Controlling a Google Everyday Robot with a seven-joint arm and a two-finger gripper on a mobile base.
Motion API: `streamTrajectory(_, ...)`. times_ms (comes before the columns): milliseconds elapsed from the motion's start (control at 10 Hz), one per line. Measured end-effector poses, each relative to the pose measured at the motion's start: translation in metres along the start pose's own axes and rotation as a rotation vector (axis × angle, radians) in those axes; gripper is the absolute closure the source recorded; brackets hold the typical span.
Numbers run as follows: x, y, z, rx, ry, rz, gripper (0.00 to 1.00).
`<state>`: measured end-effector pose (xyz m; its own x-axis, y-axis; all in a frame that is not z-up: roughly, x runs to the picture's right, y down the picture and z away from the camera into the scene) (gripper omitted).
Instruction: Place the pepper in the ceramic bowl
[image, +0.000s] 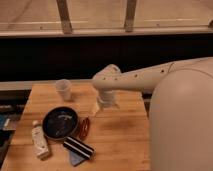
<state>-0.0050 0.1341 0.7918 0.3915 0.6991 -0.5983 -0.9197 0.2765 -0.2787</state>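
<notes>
Approach is the step in hand, by my reading: the pepper is not yet lifted. On the left of the wooden table (125, 135) sits the ceramic bowl (60, 123), dark with pale flecks inside, and a translucent cup (63, 89) stands farther back. Just right of the bowl's rim, touching it or nearly so, lies the pepper (84, 128), flat on the wood, with a striped block (78, 147) just nearer than it. Right again and a little farther back hangs the gripper (96, 108), close to the pepper but apart from it. The next move calls for a short drop toward the near left onto the pepper, a grasp across its narrow body, then a small lift left over the rim. The gripper is open; its tip is a pale shape, possibly pointing down and left. The arm's base is hidden at the right behind the robot's bulky body (182, 120).
</notes>
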Motion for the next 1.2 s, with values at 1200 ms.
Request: streamTrajectory(1200, 0.006, 0.085, 0.065, -0.129, 0.15, -0.099, 0.2)
